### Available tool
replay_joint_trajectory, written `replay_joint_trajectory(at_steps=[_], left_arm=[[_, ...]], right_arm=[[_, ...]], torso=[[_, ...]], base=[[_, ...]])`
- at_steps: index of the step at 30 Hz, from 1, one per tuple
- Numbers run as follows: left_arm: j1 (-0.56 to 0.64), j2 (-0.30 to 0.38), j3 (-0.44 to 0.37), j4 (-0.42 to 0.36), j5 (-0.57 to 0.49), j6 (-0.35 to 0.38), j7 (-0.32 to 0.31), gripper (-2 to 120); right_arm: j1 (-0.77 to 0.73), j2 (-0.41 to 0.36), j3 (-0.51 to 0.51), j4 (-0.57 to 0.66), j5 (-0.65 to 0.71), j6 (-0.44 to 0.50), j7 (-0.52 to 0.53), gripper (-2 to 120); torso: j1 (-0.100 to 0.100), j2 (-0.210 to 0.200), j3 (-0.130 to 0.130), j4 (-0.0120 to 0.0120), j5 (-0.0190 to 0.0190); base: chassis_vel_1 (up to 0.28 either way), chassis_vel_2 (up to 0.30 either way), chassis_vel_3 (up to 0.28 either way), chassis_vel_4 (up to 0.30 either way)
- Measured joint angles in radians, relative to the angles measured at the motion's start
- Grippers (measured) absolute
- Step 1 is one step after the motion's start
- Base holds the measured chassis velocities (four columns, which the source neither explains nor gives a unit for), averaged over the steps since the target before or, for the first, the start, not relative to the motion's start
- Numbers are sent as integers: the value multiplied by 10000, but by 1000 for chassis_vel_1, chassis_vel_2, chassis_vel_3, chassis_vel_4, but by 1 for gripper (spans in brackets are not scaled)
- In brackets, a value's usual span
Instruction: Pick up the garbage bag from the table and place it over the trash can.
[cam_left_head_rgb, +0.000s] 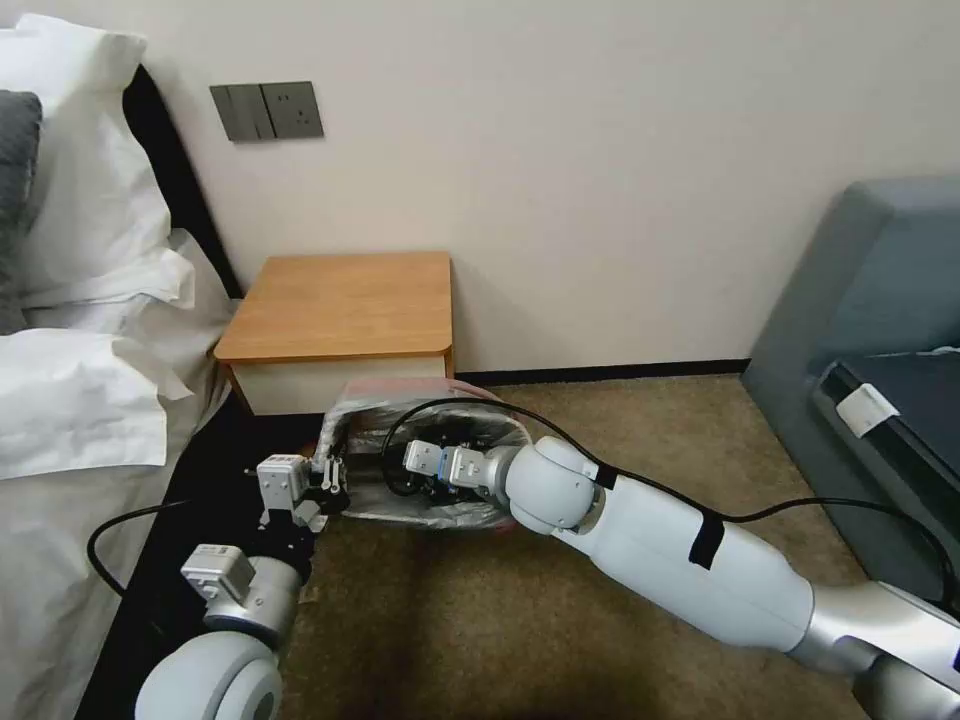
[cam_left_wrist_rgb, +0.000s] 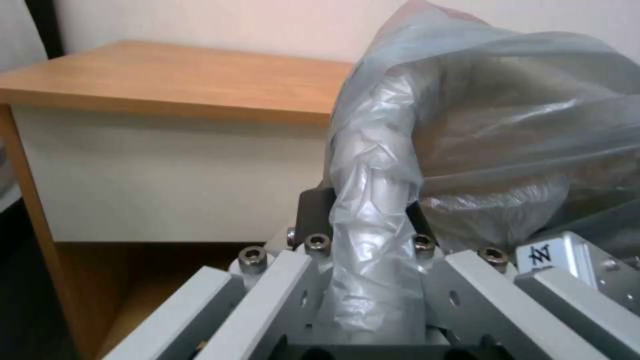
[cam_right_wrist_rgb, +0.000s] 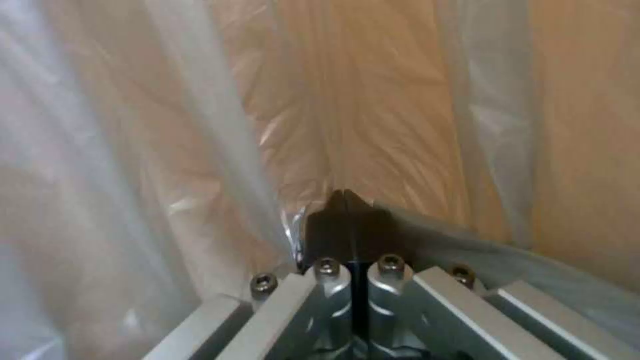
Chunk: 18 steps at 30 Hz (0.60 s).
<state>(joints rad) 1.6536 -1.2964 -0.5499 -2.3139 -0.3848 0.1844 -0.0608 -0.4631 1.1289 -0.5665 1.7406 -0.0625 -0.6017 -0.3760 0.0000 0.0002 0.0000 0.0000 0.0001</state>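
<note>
The garbage bag (cam_left_head_rgb: 440, 410), crinkled see-through greyish plastic, stands spread open on the carpet just in front of the table (cam_left_head_rgb: 340, 305). My left gripper (cam_left_head_rgb: 330, 480) holds the bag's left edge. In the left wrist view a bunched roll of the garbage bag (cam_left_wrist_rgb: 373, 200) sits between the left gripper's (cam_left_wrist_rgb: 365, 210) dark pads. My right gripper (cam_left_head_rgb: 400, 478) reaches inside the bag's mouth. In the right wrist view the right gripper (cam_right_wrist_rgb: 347, 210) is shut, its pads pinching thin film of the garbage bag (cam_right_wrist_rgb: 200, 150). The bag partly hides the trash can.
A bed with white pillows and sheets (cam_left_head_rgb: 80, 380) borders the left side. A grey sofa (cam_left_head_rgb: 870, 330) stands at the right. Brown carpet (cam_left_head_rgb: 620, 420) lies open between them. A black cable (cam_left_head_rgb: 480, 405) loops over the bag from my right arm.
</note>
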Motion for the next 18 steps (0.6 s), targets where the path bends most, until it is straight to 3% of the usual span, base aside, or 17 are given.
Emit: replay_joint_trajectory(at_steps=[18], left_arm=[[75,-53,92,-191,-117,698,-58,5]], right_arm=[[-117,63,-14,-87,-491,-184,-23,0]], torso=[[0,0,0,1,-1]], base=[[0,0,0,0]])
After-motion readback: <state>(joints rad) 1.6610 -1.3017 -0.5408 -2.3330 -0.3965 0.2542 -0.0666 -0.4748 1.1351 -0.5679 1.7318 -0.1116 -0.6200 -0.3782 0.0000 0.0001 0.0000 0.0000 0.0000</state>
